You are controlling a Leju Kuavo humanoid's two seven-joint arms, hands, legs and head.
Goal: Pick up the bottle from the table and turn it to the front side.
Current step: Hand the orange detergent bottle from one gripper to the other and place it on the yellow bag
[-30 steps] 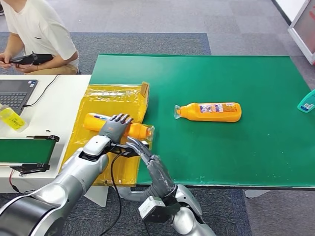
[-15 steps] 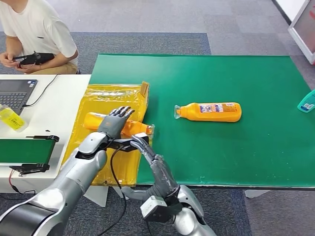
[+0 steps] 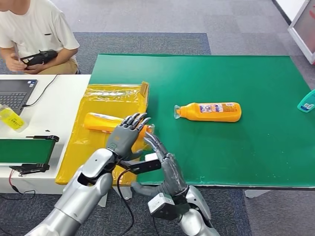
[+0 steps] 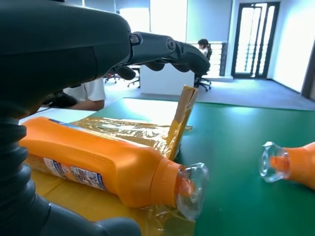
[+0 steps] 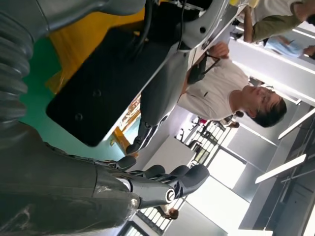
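Note:
An orange bottle lies on its side on a yellow plastic bag, its clear cap towards the green mat. My left hand hovers over the bottle's neck end with fingers spread and nothing gripped. The bottle's body lies under those fingers with its label showing. My right hand is just beside it at the mat's near edge, fingers stretched out and empty. A second orange bottle lies on the mat, cap pointing left.
The green mat covers the table. A white table on the left holds a laptop, a small yellow bottle and a green belt unit. A person sits behind it. A teal object lies at the right edge.
My left hand has lifted and moved right above the bottle on the bag, from its body to its neck end. My right hand has moved right and slightly forward beside it.

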